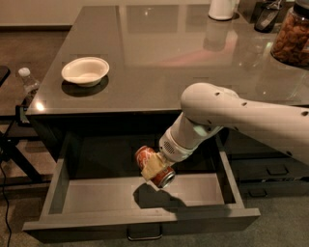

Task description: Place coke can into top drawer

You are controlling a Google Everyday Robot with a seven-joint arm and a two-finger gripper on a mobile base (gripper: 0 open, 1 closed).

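The top drawer (58, 183) is pulled wide open under the counter, with a pale grey inside and a metal handle (144, 236) on its front. My gripper (155, 168) is shut on the coke can (146, 157), a red can with silver ends. The can lies tilted on its side in the fingers. I hold it inside the drawer's opening, a little above the drawer floor, near the middle. Its shadow falls on the floor just below. My white arm reaches down from the right.
A white bowl (85, 71) sits on the glossy counter (164, 53) at the left. A white container (222, 8) and a jar of snacks (292, 36) stand at the back right. A plastic bottle (28, 82) stands left of the counter. Dark drawers (270, 169) are at the right.
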